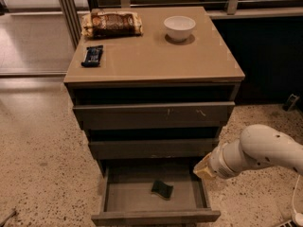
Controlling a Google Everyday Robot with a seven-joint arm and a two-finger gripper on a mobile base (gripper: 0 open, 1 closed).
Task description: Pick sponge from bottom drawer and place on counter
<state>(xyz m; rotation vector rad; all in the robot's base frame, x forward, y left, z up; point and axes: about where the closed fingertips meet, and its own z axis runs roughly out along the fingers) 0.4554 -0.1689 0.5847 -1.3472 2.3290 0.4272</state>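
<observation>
1. The flat tan-beige glossy counter point(156, 56) tops the cabinet, above the drawer.
2. The lowest grey-brown bottom drawer point(154, 216) stands pulled open.
3. The white arm's tan-tipped gripper point(203, 169) hangs at that drawer's right wall; whether it is spread or pressed together, I cannot tell.
4. The small dark green sponge point(162, 189) lies on the drawer's floor.

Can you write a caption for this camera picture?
The gripper hangs beside the open bottom drawer, the sponge lying inside.
</observation>
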